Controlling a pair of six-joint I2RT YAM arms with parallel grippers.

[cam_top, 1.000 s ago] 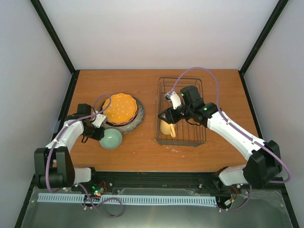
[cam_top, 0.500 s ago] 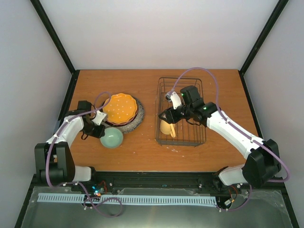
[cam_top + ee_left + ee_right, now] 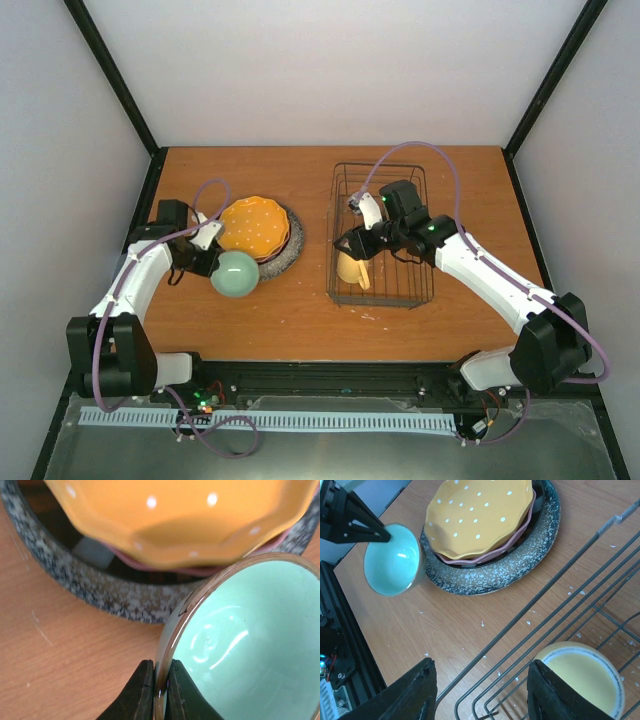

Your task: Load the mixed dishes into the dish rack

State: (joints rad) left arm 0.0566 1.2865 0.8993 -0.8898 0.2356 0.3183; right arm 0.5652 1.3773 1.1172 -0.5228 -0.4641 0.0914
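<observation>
My left gripper (image 3: 207, 264) is shut on the rim of the pale green bowl (image 3: 235, 273), which also shows in the left wrist view (image 3: 250, 640) and the right wrist view (image 3: 391, 560); it is lifted and tilted beside the plate stack. The orange white-dotted scalloped plate (image 3: 254, 227) lies on a pink plate (image 3: 512, 545), which lies on the large grey speckled plate (image 3: 289, 252). The yellow mug (image 3: 351, 270) lies in the near left corner of the black wire dish rack (image 3: 381, 237). My right gripper (image 3: 351, 244) is open and empty above the rack's left side, over the mug (image 3: 582, 677).
The wooden table (image 3: 300, 320) is fenced by black frame posts at the back corners. White crumbs dot the wood near the rack's front edge (image 3: 485, 624).
My left gripper has raised the green bowl off the table and tipped it toward the plate stack. The right arm has stayed almost still.
</observation>
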